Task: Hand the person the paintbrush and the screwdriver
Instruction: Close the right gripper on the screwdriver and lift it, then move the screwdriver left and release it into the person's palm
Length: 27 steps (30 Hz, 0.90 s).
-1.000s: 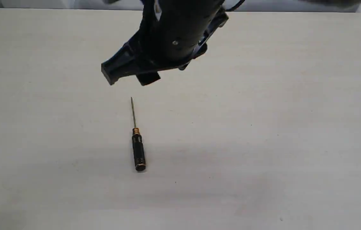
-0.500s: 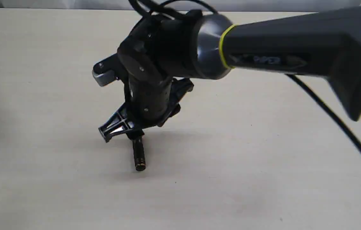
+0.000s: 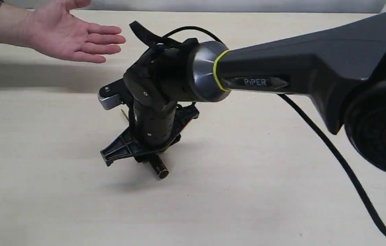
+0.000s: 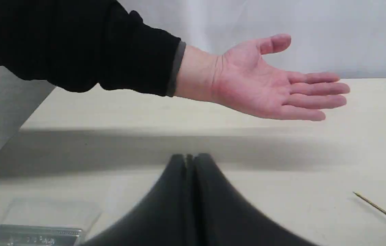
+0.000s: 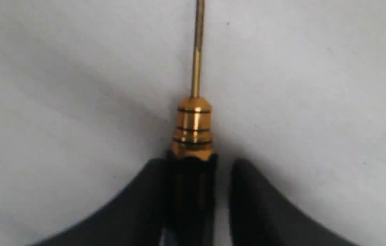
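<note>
The screwdriver (image 3: 159,168) lies low at the table, angled, its black handle end poking out under my right gripper (image 3: 146,158). In the right wrist view the gripper (image 5: 199,165) is closing on the black handle just behind the gold collar (image 5: 193,126), and the thin shaft points straight away. The shaft tip (image 4: 380,210) also shows in the left wrist view. The person's hand (image 3: 66,37) is held open, palm up, at the far left above the table, and faces my left gripper (image 4: 188,156), which is shut on nothing. The paintbrush is out of view.
My right arm (image 3: 281,75) stretches from the right edge across the middle, its black cable (image 3: 332,150) trailing over the table. A clear plastic bag with a silvery strip (image 4: 42,225) lies near the left gripper. The table's far edge (image 3: 247,12) runs behind the hand.
The right gripper came down over the screwdriver and is closing on its handle, which swung to an angle. The person's open hand came in at the far left.
</note>
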{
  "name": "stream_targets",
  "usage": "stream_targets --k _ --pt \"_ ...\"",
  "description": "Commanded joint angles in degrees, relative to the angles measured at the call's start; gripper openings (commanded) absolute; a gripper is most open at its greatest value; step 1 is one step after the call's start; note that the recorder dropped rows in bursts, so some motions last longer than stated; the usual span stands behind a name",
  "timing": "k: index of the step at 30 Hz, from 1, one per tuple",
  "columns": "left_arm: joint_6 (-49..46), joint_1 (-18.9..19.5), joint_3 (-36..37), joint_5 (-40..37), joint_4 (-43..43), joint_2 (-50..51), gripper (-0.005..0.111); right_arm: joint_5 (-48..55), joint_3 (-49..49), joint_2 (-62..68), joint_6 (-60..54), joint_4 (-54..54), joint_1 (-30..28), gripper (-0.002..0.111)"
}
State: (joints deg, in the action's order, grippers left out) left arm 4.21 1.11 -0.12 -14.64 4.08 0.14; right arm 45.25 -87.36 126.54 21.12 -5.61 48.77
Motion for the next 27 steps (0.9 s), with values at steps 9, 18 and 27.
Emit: stream_targets --k 9,18,27 --pt "0.1 -0.5 0.1 0.3 -0.3 -0.1 0.0 13.6 -5.5 -8.2 -10.9 -2.6 0.0 0.004" --pt "0.1 -0.5 0.1 0.3 -0.3 -0.1 0.0 -3.9 -9.8 -18.4 -9.3 0.2 0.0 0.004" --pt "0.1 -0.5 0.1 0.3 -0.3 -0.1 0.0 -19.1 -9.8 -10.5 -12.4 1.4 0.2 0.008"
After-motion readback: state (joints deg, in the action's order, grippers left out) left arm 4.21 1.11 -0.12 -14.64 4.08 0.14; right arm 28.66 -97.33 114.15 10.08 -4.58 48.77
